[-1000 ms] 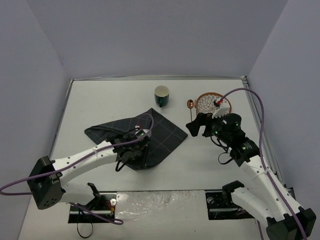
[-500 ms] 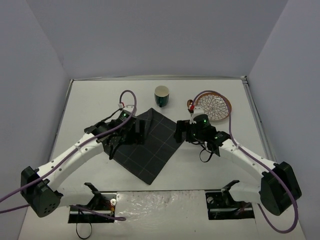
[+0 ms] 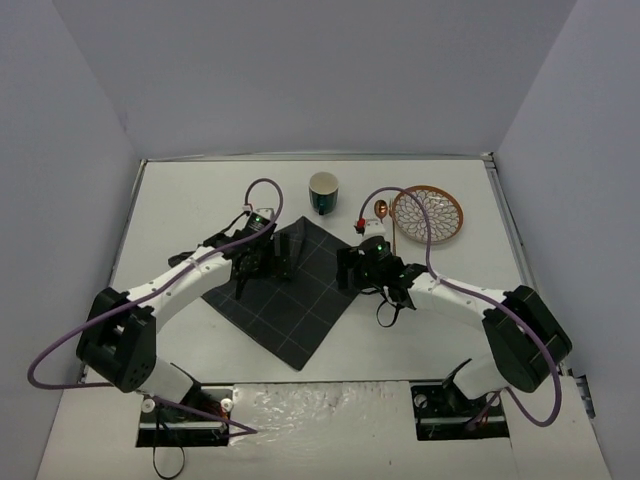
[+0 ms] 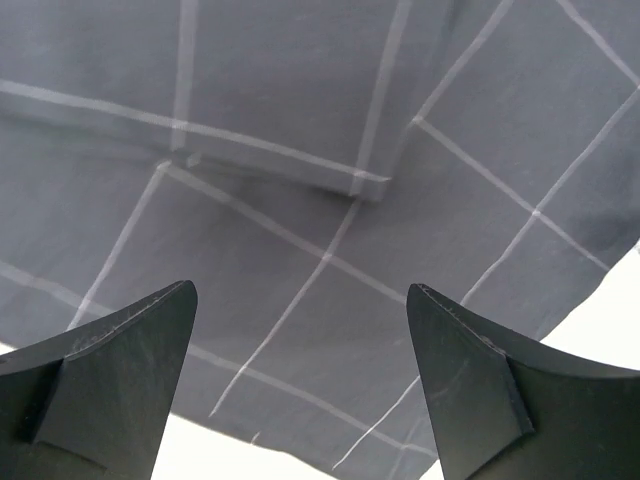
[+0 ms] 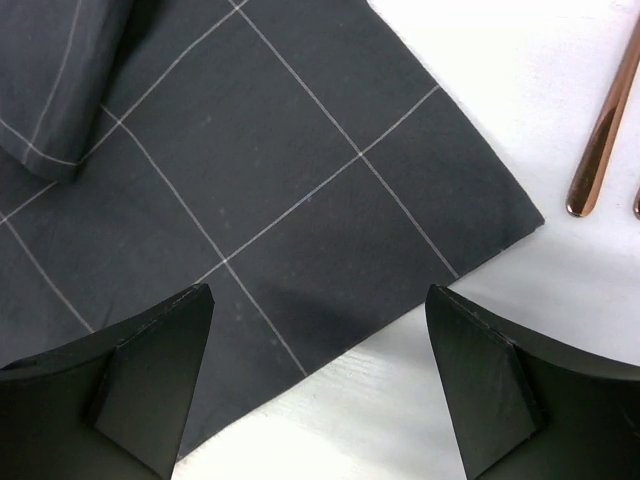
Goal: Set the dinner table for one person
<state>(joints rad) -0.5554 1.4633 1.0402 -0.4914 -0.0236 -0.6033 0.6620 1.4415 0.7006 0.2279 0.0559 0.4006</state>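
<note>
Both released and empty, the left end effector (image 4: 300, 310) hangs over the placemat (image 3: 290, 300) at its fold (image 4: 270, 120), and the right end effector (image 5: 320, 305) over the corner nearest the spoon (image 3: 381, 209).

From above, the left gripper (image 3: 262, 262) and the right gripper (image 3: 350, 268) covered parts of the cloth (image 3: 295, 320), and how their jaws stood was too small to tell there. The lower end of the spoon (image 3: 381, 209) went under the right wrist. In the left wrist view the cloth was cut off at the top, left and right, and both fingers (image 4: 110, 380) at the bottom edge. In the right wrist view the cloth was cut off at the top and left. A copper handle (image 5: 603, 135) left the picture at the top right, and a second copper bit (image 5: 636, 203) at the right edge was too little to name.
</note>
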